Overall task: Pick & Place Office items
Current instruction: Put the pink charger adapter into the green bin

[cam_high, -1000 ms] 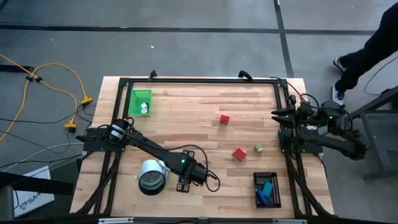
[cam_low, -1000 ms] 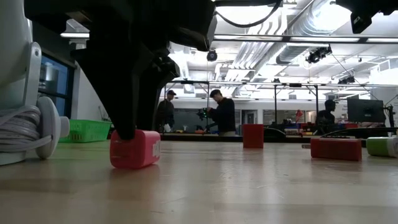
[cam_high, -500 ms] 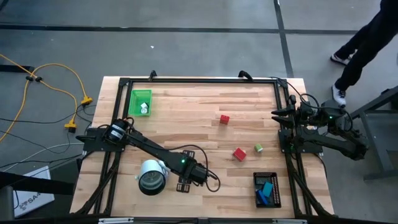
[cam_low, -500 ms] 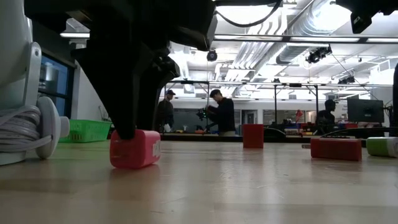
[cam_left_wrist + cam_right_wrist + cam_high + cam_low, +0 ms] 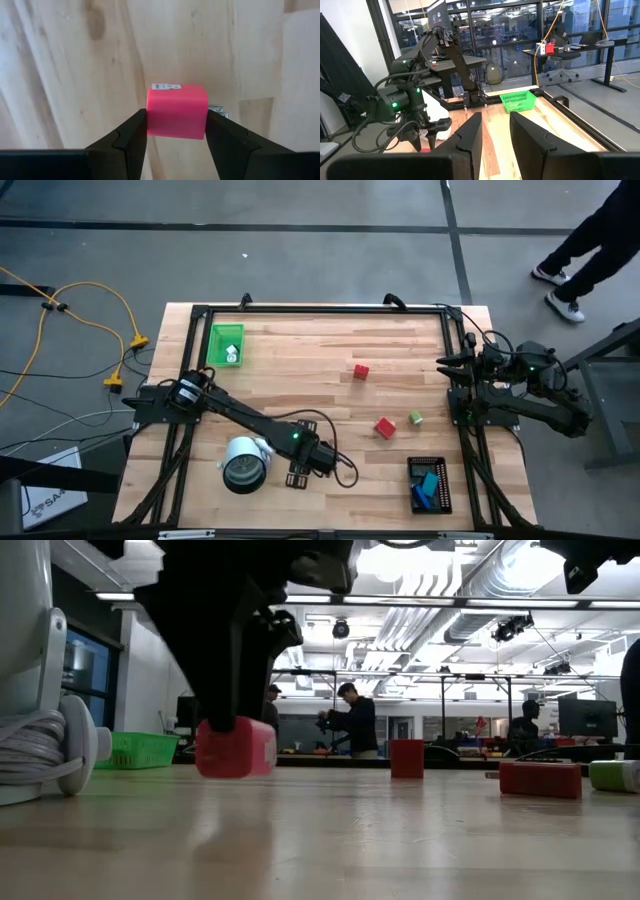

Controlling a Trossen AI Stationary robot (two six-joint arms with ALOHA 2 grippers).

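Observation:
My left gripper is shut on a pink-red block, which hangs just above the table near its front edge, right of the white lamp. The low view shows the same block clear of the wood. Two more red blocks and a green cube lie flat on the table. Blue and teal bits lie in the black tray, and a white bit lies in the green tray. My right gripper waits at the table's right edge, a narrow gap between its fingers and nothing in it. My left gripper pinches the pink-red block by two opposite side faces between its two fingers. The fingers come from above, pointing down. The block hangs level, its underside clear of the table.
The green tray stands at the far left and the black tray at the near right. The big white lamp stands close beside my left arm. Bare wood stretches across the table's middle. A person walks on the floor past the far right corner.
My left gripper has gone up, keeping its hold, and the pink-red block, which stood on the table before, now hangs clear of it. The person beyond the table's right side has walked on.

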